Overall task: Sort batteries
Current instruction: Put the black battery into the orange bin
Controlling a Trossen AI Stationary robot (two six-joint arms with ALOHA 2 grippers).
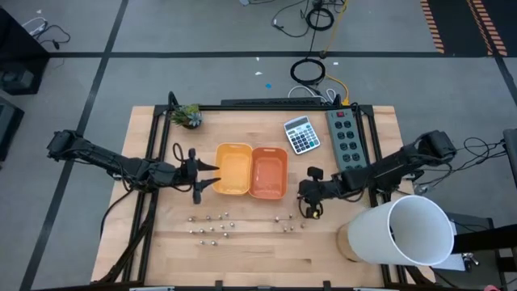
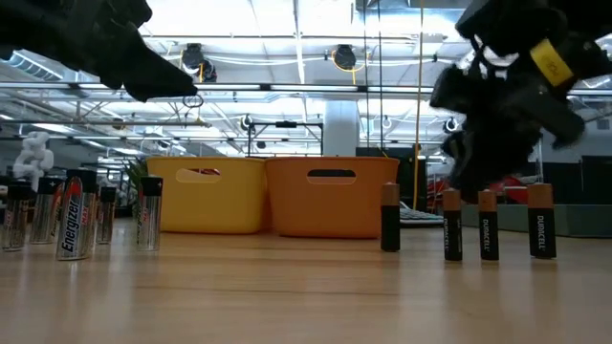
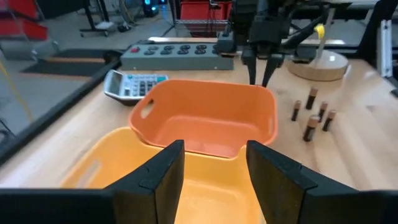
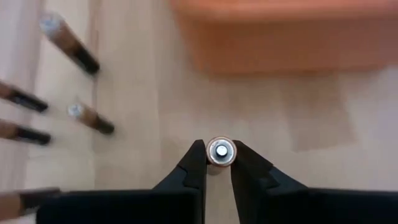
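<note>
While upright, battery (image 4: 221,152) sits between right gripper (image 4: 220,163) fingers.

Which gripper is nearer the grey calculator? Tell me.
Right. The right gripper, shut on a dark battery, is just in front of the calculator, beside the orange tray. The left gripper waits open over the yellow tray, farther away.

occluded: white cylinder (image 1: 408,230) covers table corner | batteries (image 1: 212,226) perhaps uncountable

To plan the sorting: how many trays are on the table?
2, side by side mid-table: the yellow tray nearer the left arm, the orange tray nearer the right arm.
</note>
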